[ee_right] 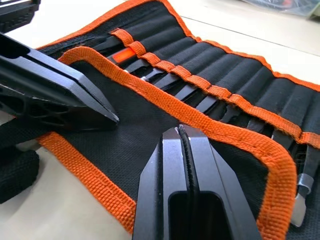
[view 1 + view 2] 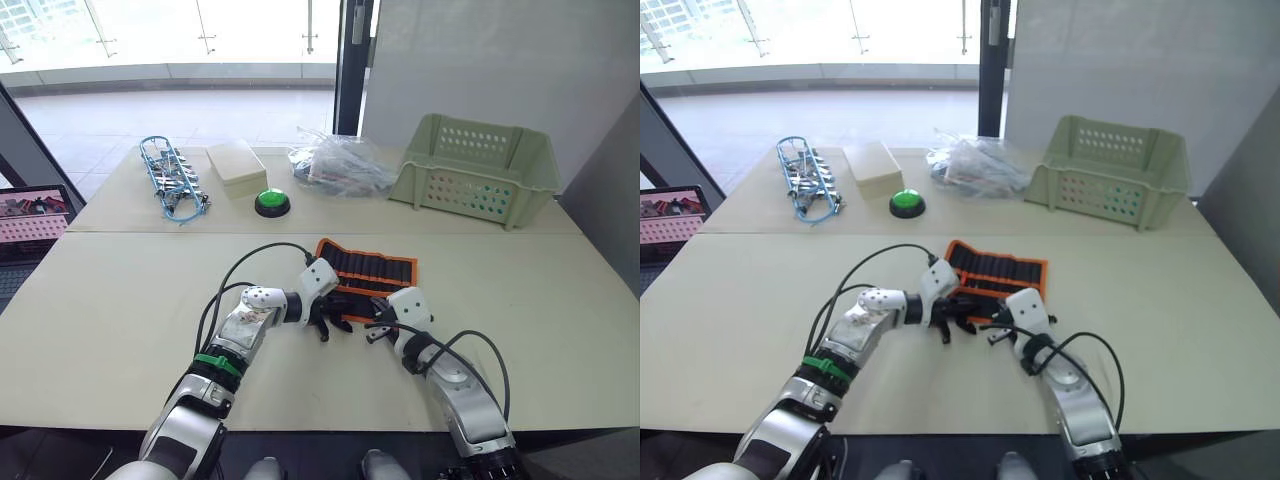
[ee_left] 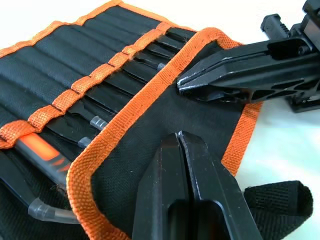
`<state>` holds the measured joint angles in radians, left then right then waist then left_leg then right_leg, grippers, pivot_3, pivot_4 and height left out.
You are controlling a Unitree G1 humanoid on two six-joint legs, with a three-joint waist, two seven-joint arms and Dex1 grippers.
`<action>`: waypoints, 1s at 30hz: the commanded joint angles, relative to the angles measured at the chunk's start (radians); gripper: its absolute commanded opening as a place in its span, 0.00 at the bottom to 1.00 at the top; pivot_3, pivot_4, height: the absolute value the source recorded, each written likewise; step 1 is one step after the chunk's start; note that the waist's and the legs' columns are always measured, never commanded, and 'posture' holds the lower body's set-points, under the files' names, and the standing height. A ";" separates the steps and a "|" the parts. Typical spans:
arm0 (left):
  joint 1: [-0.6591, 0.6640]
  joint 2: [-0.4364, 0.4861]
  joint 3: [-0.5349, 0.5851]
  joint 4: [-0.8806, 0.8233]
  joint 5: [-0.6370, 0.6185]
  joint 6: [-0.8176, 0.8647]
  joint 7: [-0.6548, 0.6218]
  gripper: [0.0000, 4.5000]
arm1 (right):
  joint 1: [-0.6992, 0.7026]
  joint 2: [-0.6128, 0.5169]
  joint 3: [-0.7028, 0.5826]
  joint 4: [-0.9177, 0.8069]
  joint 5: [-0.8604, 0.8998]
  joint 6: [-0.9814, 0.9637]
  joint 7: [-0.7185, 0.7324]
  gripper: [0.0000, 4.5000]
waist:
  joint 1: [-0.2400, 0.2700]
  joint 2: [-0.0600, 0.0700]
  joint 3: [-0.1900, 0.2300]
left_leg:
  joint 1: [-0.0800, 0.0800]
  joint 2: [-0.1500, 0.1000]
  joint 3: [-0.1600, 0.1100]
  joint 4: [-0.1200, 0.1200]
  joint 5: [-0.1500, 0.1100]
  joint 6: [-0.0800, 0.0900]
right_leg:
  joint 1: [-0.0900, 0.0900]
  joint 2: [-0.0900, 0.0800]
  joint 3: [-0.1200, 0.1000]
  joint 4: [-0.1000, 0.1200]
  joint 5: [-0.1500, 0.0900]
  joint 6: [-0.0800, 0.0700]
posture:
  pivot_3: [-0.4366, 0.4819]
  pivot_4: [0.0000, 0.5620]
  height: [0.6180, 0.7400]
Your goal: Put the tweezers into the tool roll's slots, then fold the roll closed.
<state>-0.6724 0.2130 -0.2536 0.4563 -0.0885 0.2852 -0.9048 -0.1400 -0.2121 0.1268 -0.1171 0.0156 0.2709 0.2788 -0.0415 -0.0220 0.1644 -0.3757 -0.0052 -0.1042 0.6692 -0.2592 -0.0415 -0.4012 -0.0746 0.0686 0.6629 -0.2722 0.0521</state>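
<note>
The tool roll lies open on the table, black with orange edging. Its near flap is folded up over the lower ends of several tweezers that sit in the slots. The left gripper is shut, and its tips rest on the flap's black fabric. Beside it on the same flap, the right gripper is also shut. From the head, the left gripper and right gripper meet at the roll's near edge. The black strap lies loose beside the flap.
At the table's far side stand a green perforated basket, a clear plastic bag, a green button, a beige box and a blue wire bundle. A laptop sits at the left edge.
</note>
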 commanded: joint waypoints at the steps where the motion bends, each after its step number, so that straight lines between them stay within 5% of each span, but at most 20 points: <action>1: -0.001 0.020 -0.001 0.042 0.035 -0.007 0.029 0.01 | 0.025 -0.004 -0.051 0.016 -0.002 0.015 -0.036 0.00 | 0.002 0.000 0.000 | 0.001 0.000 0.000 0.000 0.000 0.000 | 0.001 0.000 0.000 0.000 0.000 0.000 | 0.48 0.27 1.00; 13: 0.014 0.024 0.060 0.001 -0.039 -0.057 0.004 0.01 | 0.054 -0.035 -0.094 -0.034 0.037 -0.004 0.001 0.00 | 0.001 0.000 -0.001 | 0.009 0.001 0.000 -0.003 0.000 0.000 | 0.012 0.000 0.000 -0.006 0.000 0.000 | 0.48 0.27 1.00; 20: 0.043 0.067 0.154 -0.218 -0.197 0.064 -0.064 0.01 | 0.108 -0.034 -0.134 -0.181 0.270 -0.037 0.188 0.00 | -0.001 0.000 0.000 | 0.006 0.001 0.000 -0.005 0.000 0.000 | 0.009 0.000 0.000 -0.007 0.000 0.000 | 0.48 0.27 1.00; 25: 0.055 0.143 0.167 -0.317 -0.228 0.131 -0.091 0.01 | 0.151 -0.047 -0.265 -0.251 0.441 0.092 0.167 0.00 | 0.001 0.000 0.000 | 0.006 0.001 -0.001 -0.006 0.000 0.001 | 0.009 0.000 0.000 -0.008 0.000 0.000 | 0.48 0.27 1.00; 30: 0.064 0.197 0.160 -0.312 -0.232 0.145 -0.122 0.00 | 0.146 -0.095 -0.379 -0.295 0.597 0.261 0.129 0.34 | 0.000 0.001 0.000 | 0.007 0.001 0.000 -0.006 0.000 0.001 | 0.009 0.000 0.000 -0.008 0.000 0.000 | 0.48 0.27 1.00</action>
<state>-0.6030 0.4038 -0.0980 0.1701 -0.3052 0.4272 -1.0133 0.0155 -0.3024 -0.2242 -0.3648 0.5550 0.4943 0.4132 -0.0413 -0.0210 0.1645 -0.3691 -0.0043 -0.1046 0.6630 -0.2595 -0.0410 -0.3926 -0.0744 0.0683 0.6544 -0.2725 0.0525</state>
